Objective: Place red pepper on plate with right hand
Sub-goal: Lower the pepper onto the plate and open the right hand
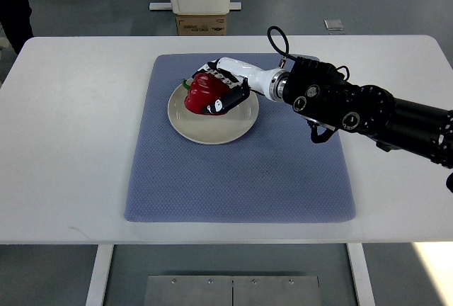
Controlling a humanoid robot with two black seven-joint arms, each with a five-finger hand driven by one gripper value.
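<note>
Over the plate (212,127), on its upper half: red pepper (203,92) wrapped by curled fingers of right hand (219,90), stem pointing away from wrist, apparently not yet set down on it.

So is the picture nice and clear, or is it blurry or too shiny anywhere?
In the top view, the red pepper, the plate and the right hand look sharp; light is soft and even, with faint shadows on the blue mat; the bottom right corner of the floor is washed out by bright glare.
</note>
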